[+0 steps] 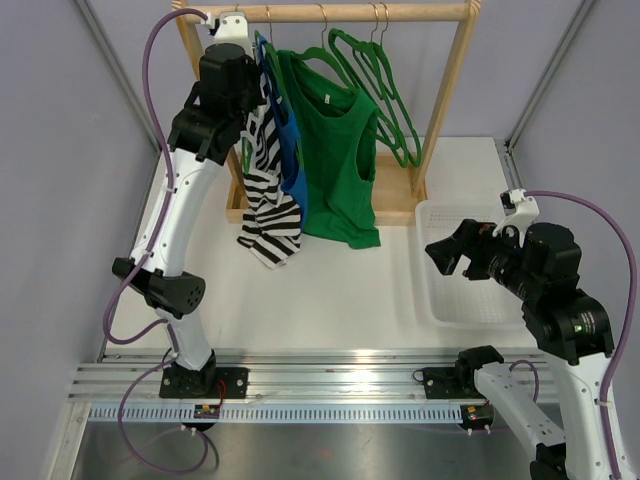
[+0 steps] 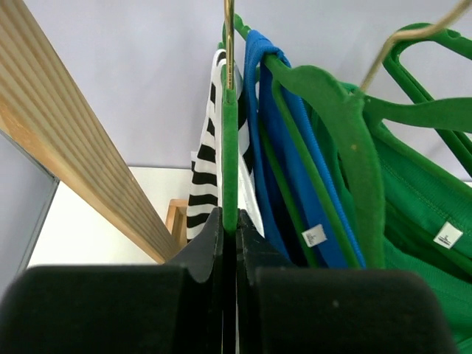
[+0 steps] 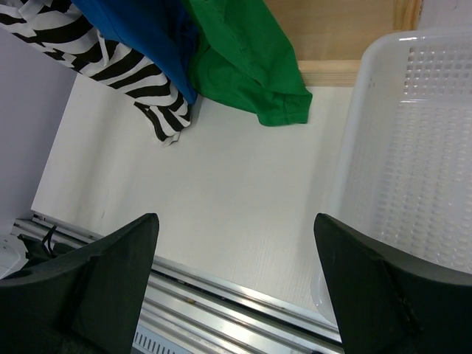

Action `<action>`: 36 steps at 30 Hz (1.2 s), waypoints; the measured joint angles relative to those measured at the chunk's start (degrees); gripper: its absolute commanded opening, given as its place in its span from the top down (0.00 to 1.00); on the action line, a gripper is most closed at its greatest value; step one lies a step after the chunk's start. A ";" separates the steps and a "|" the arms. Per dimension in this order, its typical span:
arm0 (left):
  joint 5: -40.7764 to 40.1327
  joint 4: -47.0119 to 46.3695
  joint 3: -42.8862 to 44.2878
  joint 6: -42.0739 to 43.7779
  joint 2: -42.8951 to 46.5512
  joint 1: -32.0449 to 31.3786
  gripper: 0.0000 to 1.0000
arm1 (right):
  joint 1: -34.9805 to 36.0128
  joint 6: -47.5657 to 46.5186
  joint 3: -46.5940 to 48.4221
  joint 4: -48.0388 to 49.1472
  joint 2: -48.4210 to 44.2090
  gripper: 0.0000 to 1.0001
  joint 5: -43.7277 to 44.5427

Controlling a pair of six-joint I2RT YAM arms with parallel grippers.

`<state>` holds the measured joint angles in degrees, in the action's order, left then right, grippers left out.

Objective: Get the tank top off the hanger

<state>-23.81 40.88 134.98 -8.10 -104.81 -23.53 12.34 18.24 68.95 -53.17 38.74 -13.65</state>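
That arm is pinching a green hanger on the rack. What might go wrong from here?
The left end effector pinches only a thin edge of the hanger, so it could slip or twist. The striped top hangs tight against the blue top; pulling may drag both. The right end effector is open and far from the rack, so nothing steadies the cloth.

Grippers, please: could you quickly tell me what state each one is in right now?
Left gripper: shut on the green hanger.
Right gripper: open, holding nothing.
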 measured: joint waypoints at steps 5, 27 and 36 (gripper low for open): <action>-0.63 0.13 0.76 1.14 0.22 -0.61 1.00 | 0.00 0.00 -0.42 0.02 0.04 0.07 -0.70; 1.53 4.15 -19.65 -3.30 27.45 -0.59 1.00 | 0.00 -0.24 -0.76 2.19 1.44 0.04 -3.54; 16.68 5.14 -52.06 -10.73 54.47 -0.59 1.00 | 0.11 8.33 -7.45 20.96 4.04 0.01 -23.10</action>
<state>-7.14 46.02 82.91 -18.83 -50.35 -24.12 12.45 26.57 61.49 -32.21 42.78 -36.75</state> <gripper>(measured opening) 0.035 0.993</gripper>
